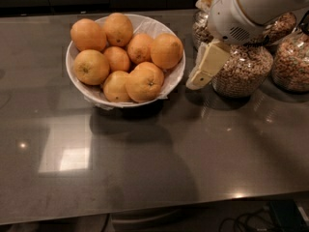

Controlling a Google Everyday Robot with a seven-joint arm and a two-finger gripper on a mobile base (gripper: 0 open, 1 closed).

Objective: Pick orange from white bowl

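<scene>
The white bowl (178, 74) stands on the dark counter at the upper left and holds several oranges piled together. The orange (166, 50), large, smooth and evenly deep orange, lies at the bowl's right side, on top. A yellower orange with a dark stem dot (91, 66) lies at the left, and one with a star-like mark (145, 83) at the front. My gripper (198, 81), cream-coloured under the white wrist, hangs just right of the bowl's rim, beside the bowl and not over it, and holds nothing I can see.
Three glass jars of cereal stand at the right behind the gripper: one (241, 71) directly behind it, one (292, 62) at the far right, one (202, 30) further back. The counter's front edge (154, 211) runs along the bottom, with cables (270, 219) below.
</scene>
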